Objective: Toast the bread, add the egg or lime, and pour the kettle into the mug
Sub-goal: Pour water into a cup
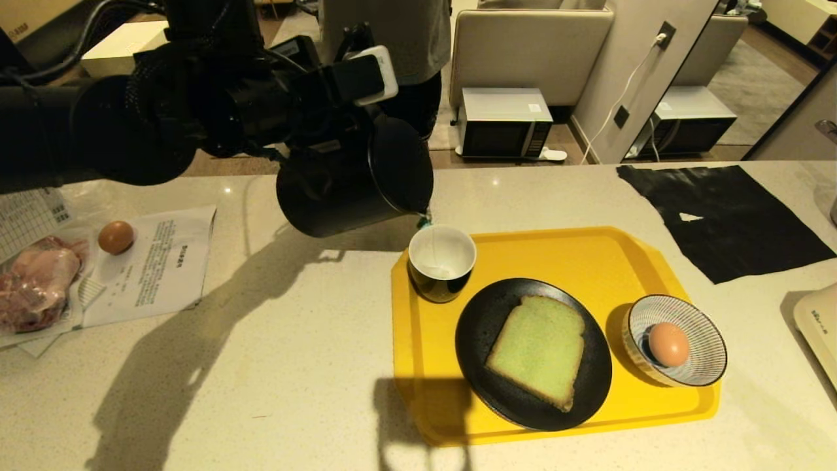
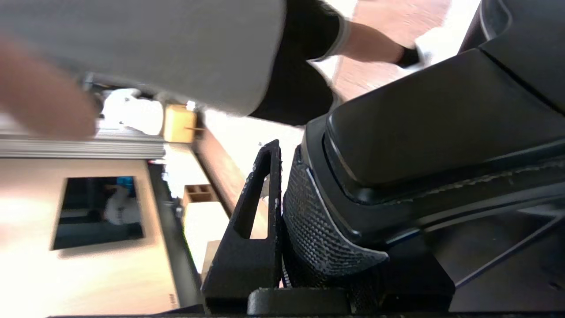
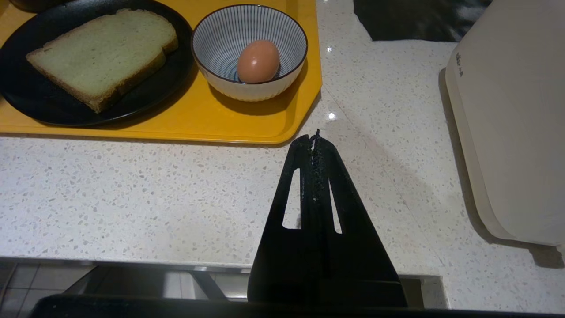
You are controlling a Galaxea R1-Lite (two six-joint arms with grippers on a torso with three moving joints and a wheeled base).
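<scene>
My left gripper is shut on the textured handle of the black kettle. It holds the kettle in the air, tipped over, with the spout just above the far rim of the mug. The mug is black outside and white inside, and stands at the far left corner of the yellow tray. The pale green bread lies on a black plate on the tray. The egg rests in a striped bowl. My right gripper is shut and empty, low over the counter's near edge.
A darker egg, papers and a packet of meat lie at the left of the counter. A black sheet and a white appliance are at the right. A person stands behind the counter.
</scene>
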